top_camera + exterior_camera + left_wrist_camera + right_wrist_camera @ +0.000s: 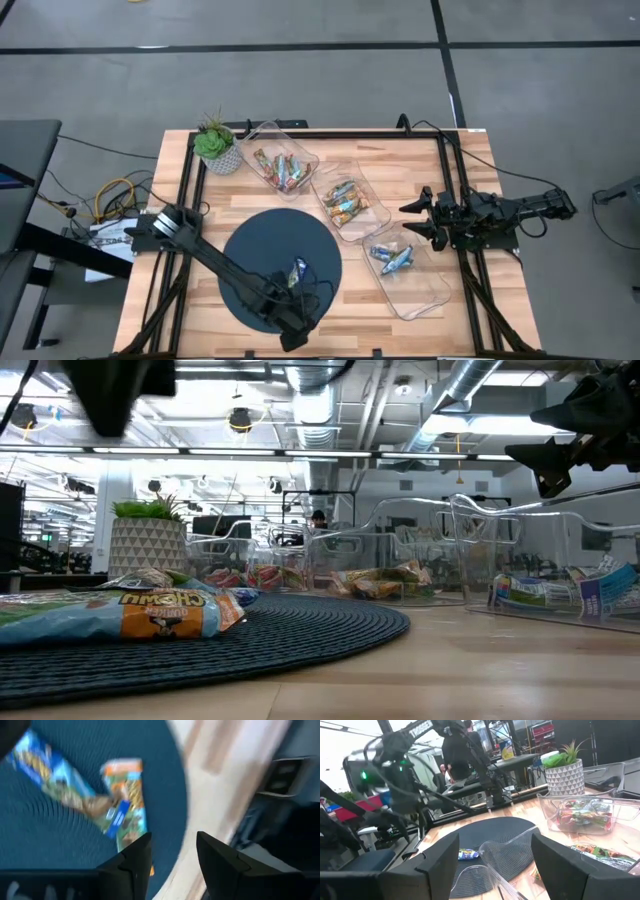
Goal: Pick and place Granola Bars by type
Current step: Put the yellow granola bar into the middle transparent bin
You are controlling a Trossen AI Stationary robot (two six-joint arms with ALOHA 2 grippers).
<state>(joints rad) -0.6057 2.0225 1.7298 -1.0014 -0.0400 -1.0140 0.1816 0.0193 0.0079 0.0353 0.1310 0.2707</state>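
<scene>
hovering over the near edge of the round dark mat point(262, 255), the left hand point(292, 322) has its fingers apart with nothing between them, and the two granola bars point(95, 795) left on the mat lie just beside it, one blue-wrapped and one orange-wrapped, overlapping at one end. that overlap is the main risk: closing on the pair could pinch both wrappers at once, or catch only a slippery corner so the bar twists free on the lift. a descent slightly off line could also press a fingertip into the woven mat and drag it across the tabletop point(400, 160). farther back, three clear trays point(345, 205) run in a diagonal row, each already holding bars of its own kind, the nearest with blue ones point(392, 258); their thin raised walls stand close together, so a carried bar swung low could clip a rim and shift a tray, or drop into the wrong one. the right hand point(419, 218) waits beside the trays with its fingers apart and empty, near enough that a wide swing might meet it. the potted plant point(215, 145) at the far corner looks clear of any path.
</scene>
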